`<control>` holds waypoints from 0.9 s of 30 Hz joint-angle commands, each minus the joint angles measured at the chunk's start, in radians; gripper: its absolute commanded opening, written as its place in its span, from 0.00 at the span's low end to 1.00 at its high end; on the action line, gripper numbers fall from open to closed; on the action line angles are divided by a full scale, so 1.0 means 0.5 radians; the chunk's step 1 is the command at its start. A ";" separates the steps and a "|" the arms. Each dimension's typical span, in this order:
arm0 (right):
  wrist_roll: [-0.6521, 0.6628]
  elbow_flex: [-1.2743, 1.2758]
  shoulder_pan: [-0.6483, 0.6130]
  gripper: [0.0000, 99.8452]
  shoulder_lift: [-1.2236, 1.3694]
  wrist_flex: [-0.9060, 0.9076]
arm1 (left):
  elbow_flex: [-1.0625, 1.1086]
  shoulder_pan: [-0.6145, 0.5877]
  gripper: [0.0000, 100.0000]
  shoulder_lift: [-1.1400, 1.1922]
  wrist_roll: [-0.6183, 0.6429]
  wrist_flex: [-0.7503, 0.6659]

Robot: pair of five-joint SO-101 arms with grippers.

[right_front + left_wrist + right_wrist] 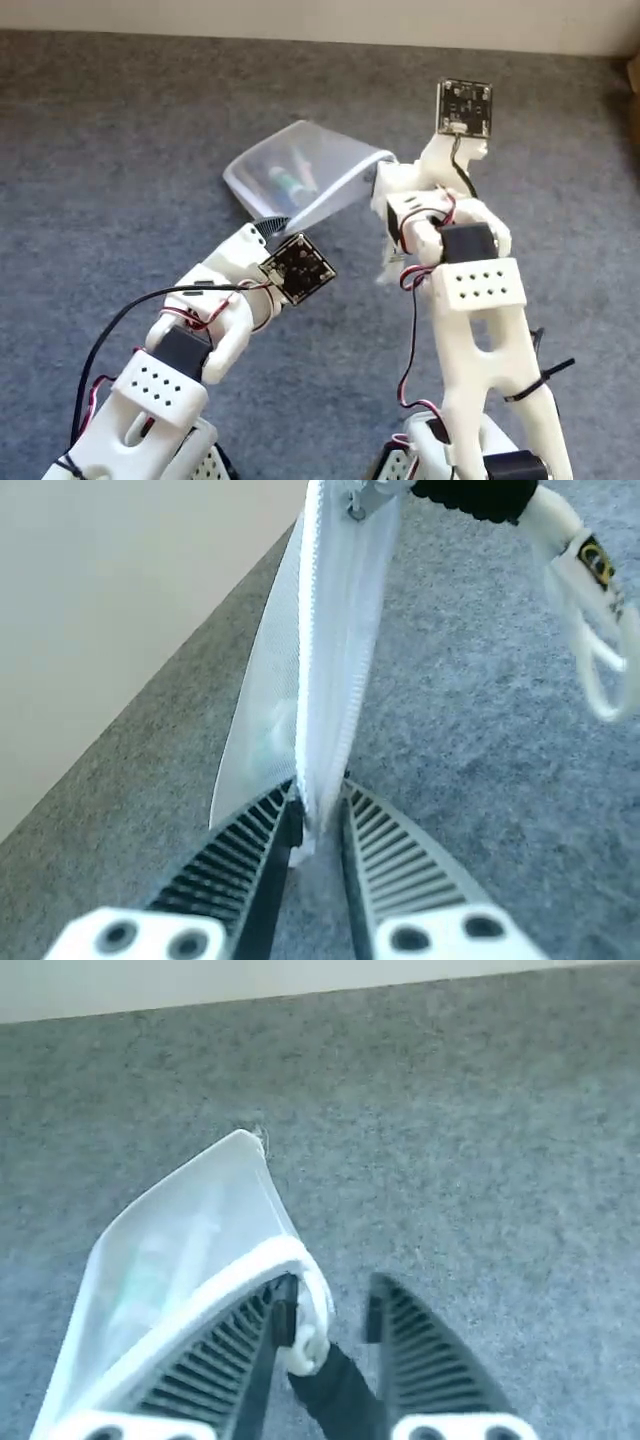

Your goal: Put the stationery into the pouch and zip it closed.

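Observation:
A translucent white pouch [300, 170] hangs stretched between the two grippers above the grey carpet. A green pen-like item [290, 182] shows through its wall, and it is a pale green blur [150, 1270] in the right wrist view. My left gripper [318, 815] is shut on the pouch's near zipper end [275, 228]. The zipper line [330, 660] looks closed along its length. At the far end sits the slider [303, 1348]. Its black pull strap [340, 1395] runs between the fingers of my right gripper [330, 1310], which are not yet closed on it. The strap's white loop [600, 670] dangles free.
Grey carpet [120, 130] covers the whole work surface. A pale wall strip [300, 15] runs along the far edge. Black and red cables [110, 340] trail along both arms near the front.

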 commanded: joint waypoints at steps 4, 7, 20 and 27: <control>0.141 -0.121 0.226 0.00 -0.106 -0.057 | -0.023 -0.048 0.01 -0.029 -0.006 -0.018; 0.141 -0.112 0.308 0.00 -0.247 -0.057 | -0.023 -0.048 0.01 -0.029 -0.006 -0.018; 0.141 -0.084 0.588 0.00 -0.422 -0.112 | -0.023 -0.048 0.01 -0.029 -0.006 -0.018; 0.141 -0.029 0.327 0.05 -0.446 0.035 | -0.023 -0.048 0.01 -0.029 -0.006 -0.018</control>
